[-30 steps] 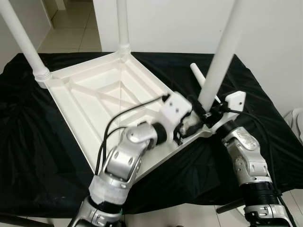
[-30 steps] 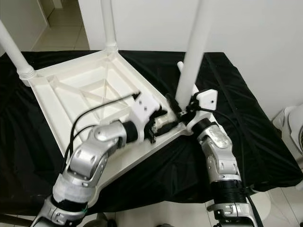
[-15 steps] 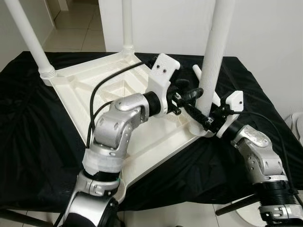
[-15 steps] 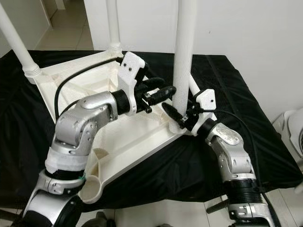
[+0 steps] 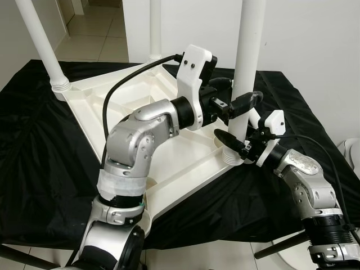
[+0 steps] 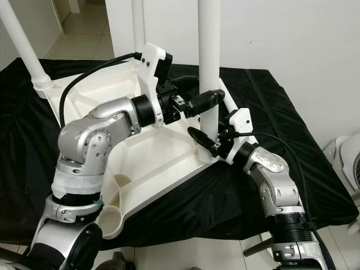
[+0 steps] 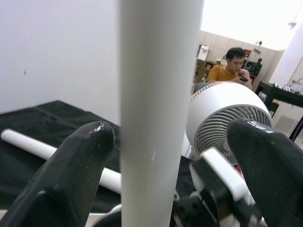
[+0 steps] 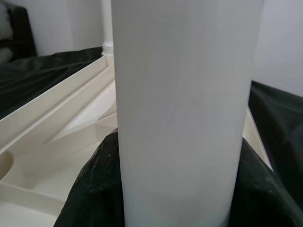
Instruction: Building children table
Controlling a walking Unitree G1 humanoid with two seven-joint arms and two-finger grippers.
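Upturned white plastic children's table top point(image 5: 140, 121) lying on black cloth point(image 5: 45, 169) over a bench, ribbed underside up. Two white plastic legs already upright in far corners — far-left leg point(image 5: 42, 45), far-centre leg point(image 5: 154, 31). Third white cylindrical leg point(image 5: 246, 73) standing in near-right corner socket point(image 5: 232, 154). Left gripper point(image 5: 239, 104) reaching across the top at mid-height of this leg, fingers spread wide either side, not clamped — gaps visible in left wrist view between each black finger point(image 7: 71, 170) and the tube. Right gripper point(image 6: 209, 143) low at the socket, fingers open around the leg's base, the tube between them in right wrist view. Spare white leg point(image 7: 52, 153) lying flat on cloth just behind. White round fan point(image 7: 222, 118) and a seated person point(image 7: 229, 66) in background.
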